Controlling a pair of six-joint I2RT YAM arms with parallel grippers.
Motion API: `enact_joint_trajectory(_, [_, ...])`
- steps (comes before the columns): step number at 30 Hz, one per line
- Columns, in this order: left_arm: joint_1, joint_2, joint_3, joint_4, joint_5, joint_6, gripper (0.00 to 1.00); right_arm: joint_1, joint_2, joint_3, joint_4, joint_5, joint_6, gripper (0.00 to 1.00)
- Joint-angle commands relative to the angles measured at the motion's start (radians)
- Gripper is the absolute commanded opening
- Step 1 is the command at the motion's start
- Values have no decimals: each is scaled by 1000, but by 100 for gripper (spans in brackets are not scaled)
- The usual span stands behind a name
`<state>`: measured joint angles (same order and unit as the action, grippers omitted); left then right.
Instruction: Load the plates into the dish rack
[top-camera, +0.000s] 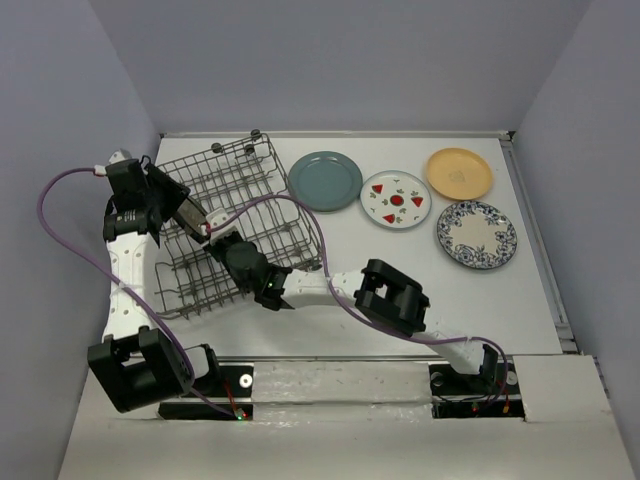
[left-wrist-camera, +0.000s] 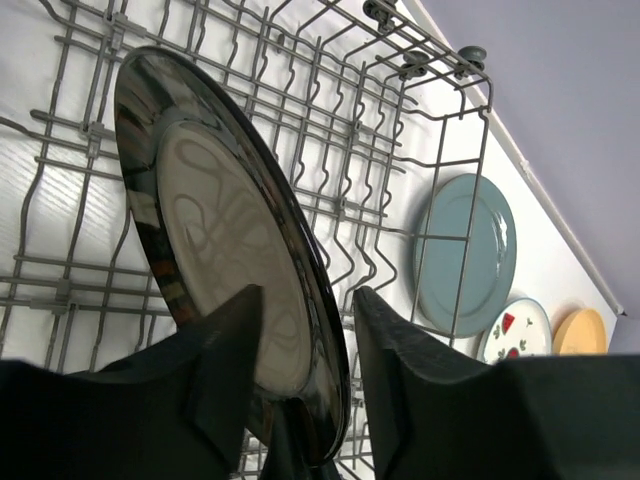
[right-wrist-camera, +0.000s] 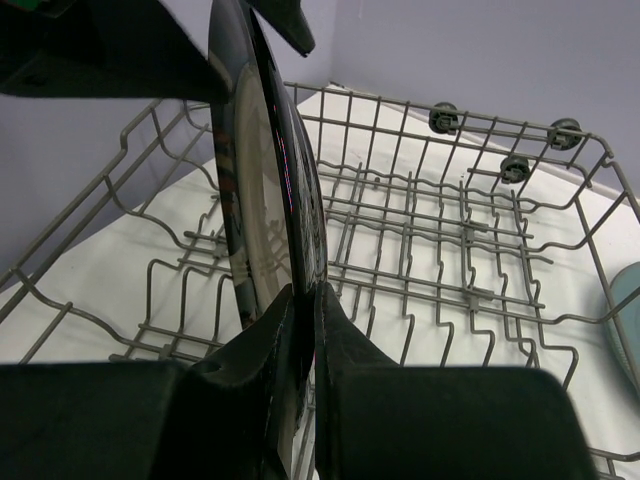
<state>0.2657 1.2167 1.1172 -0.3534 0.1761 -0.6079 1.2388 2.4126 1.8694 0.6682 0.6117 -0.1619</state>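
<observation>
Black-rimmed plate (right-wrist-camera: 258, 200) — upright between right fingers (right-wrist-camera: 365, 385)

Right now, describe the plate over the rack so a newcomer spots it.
Grey wire dish rack, left side of the table. A plate stands on edge over it, rim pinched by the right fingers. Only this one is black-rimmed with a silver centre.

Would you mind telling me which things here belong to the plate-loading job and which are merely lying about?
Part of the job:
- dish rack
- black-rimmed plate, pinched by the right gripper, between the left gripper fingers
- teal plate, watermelon plate, yellow-orange plate and blue floral plate, flat on the table

Just there:
- purple cables
</observation>
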Motion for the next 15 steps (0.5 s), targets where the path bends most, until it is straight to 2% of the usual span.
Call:
enact_joint_trajectory(1, [0,4,20,59,11,2,47,25,-40,-24,48,-86,-16,7])
enact_joint_trajectory(5, [0,4,15,68,29,10,24,25,-49,-42,68,-76,-28,7])
enact_joint_trajectory(6, [0,6,15,70,48,22,9,25,-55,-49,71,-75,-28,7])
enact_joint_trajectory(7, [0,9,16,64,52,26,6,25,-59,-52,73,-73,-28,7])
enact_joint_trajectory(11, [0,10,23,42,63,45,6,25,-72,-56,64,-75,-31,7])
enact_joint_trajectory(14, [0,-16,23,27,48,54,5,25,-93,-76,54,-75,-16,19])
enact_joint_trajectory(15, [0,-22,20,21,39,54,5,25,-115,-85,54,-73,-11,30])
